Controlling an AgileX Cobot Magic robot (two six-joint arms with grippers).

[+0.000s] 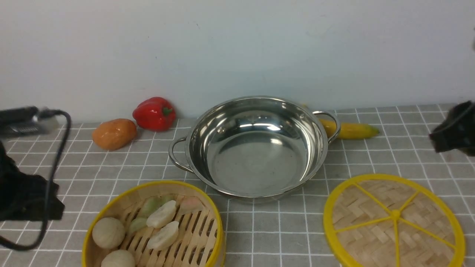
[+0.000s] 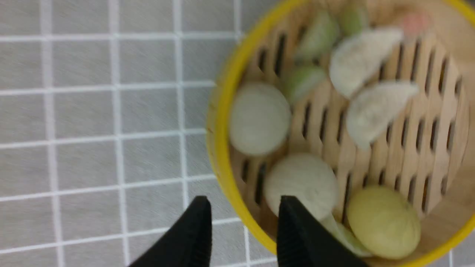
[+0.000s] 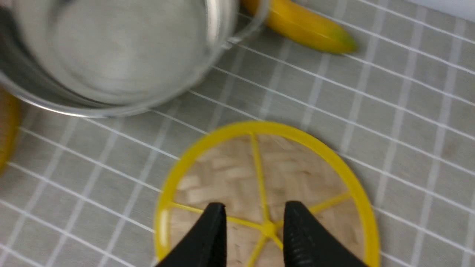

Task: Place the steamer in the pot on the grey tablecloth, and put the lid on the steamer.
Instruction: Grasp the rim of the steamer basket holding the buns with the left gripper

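The steamer [image 1: 156, 184] sits on the grey tablecloth [image 1: 267, 230] at the front left, filled with buns and dumplings. The shiny pot [image 1: 256, 155] stands empty in the middle, behind it. The lid [image 1: 394, 222] lies flat at the front right. In the left wrist view my left gripper [image 2: 245, 202] hangs open above the steamer's yellow rim [image 2: 219, 126], one finger on each side of it, holding nothing. My right gripper [image 3: 255, 207] is open high over the lid [image 3: 237, 174]. The pot's edge [image 3: 111, 48] shows beyond the lid.
A red pepper [image 1: 154, 113] and an orange fruit [image 1: 114, 133] lie behind the pot on the left, and a banana [image 1: 350, 129] behind its right handle. The wall is close behind. My left arm and its cable [image 1: 55, 155] fill the left edge; my right arm [image 1: 456, 129] is at the right edge.
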